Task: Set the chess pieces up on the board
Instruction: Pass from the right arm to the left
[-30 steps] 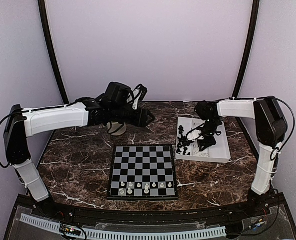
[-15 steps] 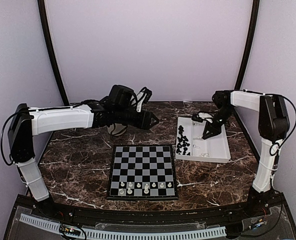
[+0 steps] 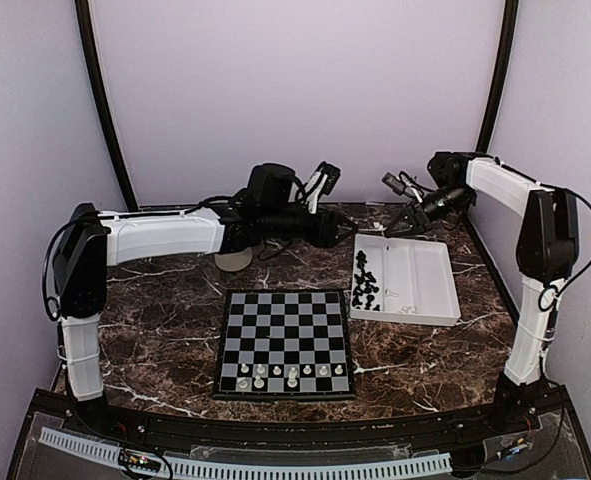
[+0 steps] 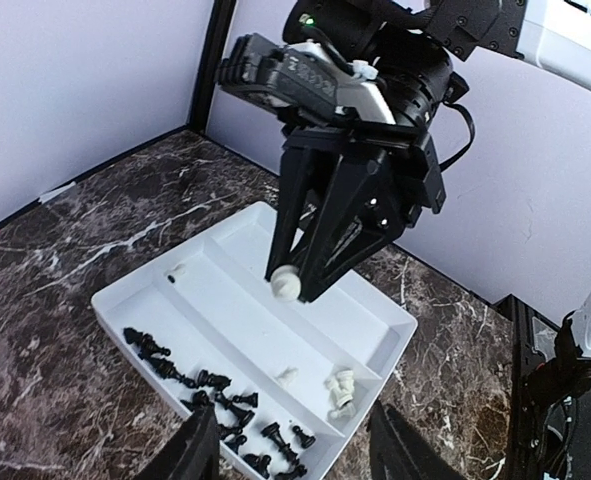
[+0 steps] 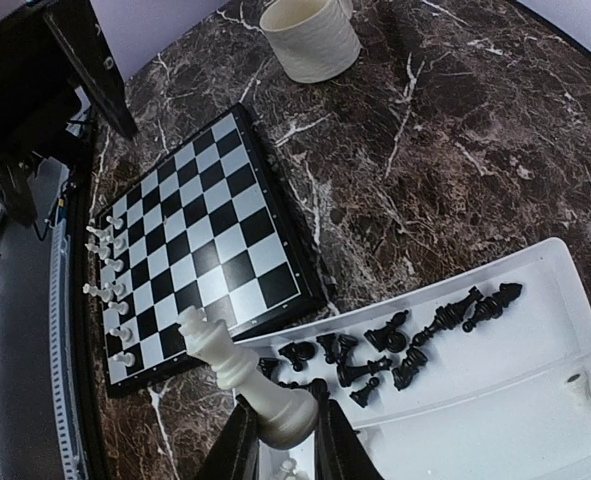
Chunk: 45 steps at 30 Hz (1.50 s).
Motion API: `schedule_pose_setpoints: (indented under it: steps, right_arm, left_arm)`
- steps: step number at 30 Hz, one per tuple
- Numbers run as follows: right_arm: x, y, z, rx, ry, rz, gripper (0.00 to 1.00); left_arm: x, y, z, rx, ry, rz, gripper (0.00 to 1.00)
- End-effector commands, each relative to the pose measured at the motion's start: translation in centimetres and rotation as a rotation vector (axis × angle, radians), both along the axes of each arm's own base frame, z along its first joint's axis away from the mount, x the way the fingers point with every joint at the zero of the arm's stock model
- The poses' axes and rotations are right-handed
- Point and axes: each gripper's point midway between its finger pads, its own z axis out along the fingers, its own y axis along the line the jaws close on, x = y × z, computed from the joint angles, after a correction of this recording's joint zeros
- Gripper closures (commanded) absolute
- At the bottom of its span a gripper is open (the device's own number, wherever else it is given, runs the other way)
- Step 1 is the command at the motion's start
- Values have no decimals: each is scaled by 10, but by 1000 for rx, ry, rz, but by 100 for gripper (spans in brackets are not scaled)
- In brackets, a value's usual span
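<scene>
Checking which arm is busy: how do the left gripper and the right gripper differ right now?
The left gripper has its jaws apart with nothing between them; the right gripper is shut on a white chess piece. The left gripper sits beside the white tray, while the right gripper hangs above the tray itself. Both are lifted off the table, away from the chessboard.

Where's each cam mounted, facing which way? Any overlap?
Top external: above, behind the bases, looking down on board and tray; left arm, right arm show.
Left wrist: faces the tray and right gripper; own fingertips at bottom edge.
Right wrist: looks down at board and tray; own fingers pinch a white piece.
Shared: tray's black pieces, all views.
</scene>
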Motion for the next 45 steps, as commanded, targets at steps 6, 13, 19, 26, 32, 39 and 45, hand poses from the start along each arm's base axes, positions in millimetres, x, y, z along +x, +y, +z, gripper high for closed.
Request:
schedule_pose_setpoints:
  steps: [6,13,19,26,32,39,45]
  right_arm:
    - [-19,22,25,122,81,29,81]
    - [-27,27,31,123,66,52,81]
    - [-33,31,33,127,71,73,80]
    - [-33,33,31,128,82,73,80]
    - [-32,34,30,132,86,74,80]
    - [-33,36,37,142,78,80,81]
    - [-37,37,41,143,74,84,80]
  left_arm:
    - [-13,-50,33,-115,-61,-172,51]
    - [-13,-60,28,-119,-38,-176,56]
    - [-9,-59,27,-122,-28,-152,59]
    - [-27,-58,50,-162,-37,-234,63]
    - [-33,-33,84,-192,-120,-170,57]
    - [-4,-28,55,-149,-35,-47,47]
    - [-6,-39,47,-162,10,-97,47]
